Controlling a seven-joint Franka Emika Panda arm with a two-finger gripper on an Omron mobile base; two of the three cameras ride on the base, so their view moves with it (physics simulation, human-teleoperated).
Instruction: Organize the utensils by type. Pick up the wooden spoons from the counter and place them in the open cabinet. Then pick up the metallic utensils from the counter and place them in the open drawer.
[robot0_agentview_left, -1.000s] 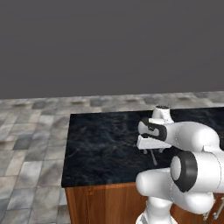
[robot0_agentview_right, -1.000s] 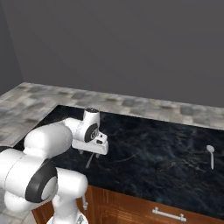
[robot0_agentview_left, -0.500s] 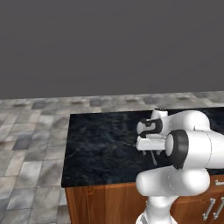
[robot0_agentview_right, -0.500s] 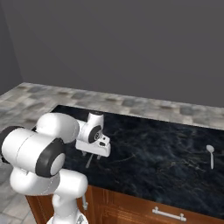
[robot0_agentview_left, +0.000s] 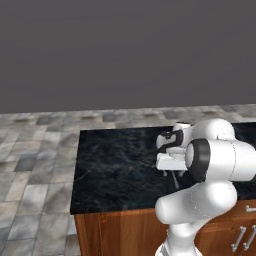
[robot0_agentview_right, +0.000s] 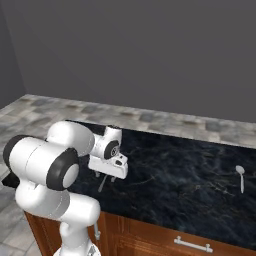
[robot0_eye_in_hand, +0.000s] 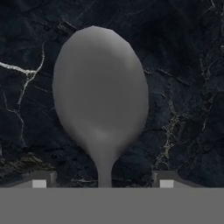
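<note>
Dark marble counter (robot0_agentview_right: 190, 175) atop wooden cabinetry, with a metal drawer handle (robot0_agentview_right: 193, 244) on the front face below the near edge; grey stone floor tiles (robot0_agentview_left: 30, 165) border the counter's left end and far side. In the right base view a second metallic spoon (robot0_agentview_right: 241, 176) lies well apart from the arm, toward the counter's right end, its bowl toward the far edge and its handle toward the near edge. No object stands between it and the arm.

The gripper (robot0_agentview_right: 104, 175) hangs low over the counter's left portion, nearer the near edge than the far one, fingers pointing down. A thin grey handle shows beneath it in both base views, slanting toward the near edge. This belongs to the grey metallic spoon (robot0_eye_in_hand: 100, 105), which the hand view shows lying flat on the marble: bowl large and oval at the top of that view, neck narrowing downward, long axis running straight along the view's vertical and passing midway between the two fingertips (robot0_eye_in_hand: 40, 180).

The jaws stand wide apart, one fingertip on each side of the spoon's neck, with bare marble visible between each tip and the metal. The fingers straddle the spoon without touching it; nothing is clamped.
</note>
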